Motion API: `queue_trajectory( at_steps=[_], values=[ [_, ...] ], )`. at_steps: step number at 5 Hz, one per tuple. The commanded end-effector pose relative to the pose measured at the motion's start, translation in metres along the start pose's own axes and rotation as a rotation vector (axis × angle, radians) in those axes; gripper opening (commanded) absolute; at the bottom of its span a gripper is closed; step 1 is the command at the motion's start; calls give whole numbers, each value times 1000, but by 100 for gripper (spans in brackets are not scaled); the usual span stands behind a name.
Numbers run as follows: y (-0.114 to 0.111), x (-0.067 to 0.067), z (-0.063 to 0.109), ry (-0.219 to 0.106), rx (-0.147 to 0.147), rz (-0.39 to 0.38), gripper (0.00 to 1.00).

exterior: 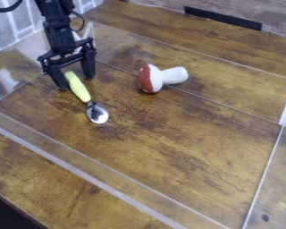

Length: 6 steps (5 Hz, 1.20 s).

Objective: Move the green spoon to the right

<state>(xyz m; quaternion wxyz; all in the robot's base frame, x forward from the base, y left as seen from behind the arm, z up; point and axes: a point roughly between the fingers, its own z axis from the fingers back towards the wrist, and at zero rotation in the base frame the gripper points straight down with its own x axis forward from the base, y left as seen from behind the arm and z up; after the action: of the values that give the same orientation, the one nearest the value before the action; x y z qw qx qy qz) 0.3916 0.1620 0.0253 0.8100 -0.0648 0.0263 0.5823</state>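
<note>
So the small green spoon with the chunky yellow-green plastic handle and shiny silver metal bowl [82,94] is lying flat on the dark wooden plank surface [170,152], over at the left side of the view. Its handle points up and left, the bowl sits down and right.

Right on top of the handle end is the black robot hand [67,70], pointing straight down with its two fingers spread wide open, one on each side of the handle. Can't tell if the fingertips actually touch the spoon, but it's not clamped on anything.

Off to the right, well apart from the spoon, there's a toy mushroom with a red-brown cap and a white stem [160,77] tipped over on its side, the only thing lying on that side.

Everything sits inside a shallow clear plastic tray [133,202] whose edges run around the whole working area, with the front edge cutting diagonally across the bottom left.
</note>
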Motion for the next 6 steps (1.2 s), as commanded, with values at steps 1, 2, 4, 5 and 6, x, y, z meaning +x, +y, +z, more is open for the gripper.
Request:
queue_trajectory(
  at_steps=[1, 2, 4, 5, 6],
  values=[
    [6, 8, 15, -26, -18, 26, 0],
    [3, 0, 29, -48, -12, 2, 0],
    [-5, -24, 70, -117, -18, -61, 0],
    [-14, -47, 97, -148, -26, -126, 0],
    [-21, -70, 116, -166, -33, -173, 0]
  ],
)
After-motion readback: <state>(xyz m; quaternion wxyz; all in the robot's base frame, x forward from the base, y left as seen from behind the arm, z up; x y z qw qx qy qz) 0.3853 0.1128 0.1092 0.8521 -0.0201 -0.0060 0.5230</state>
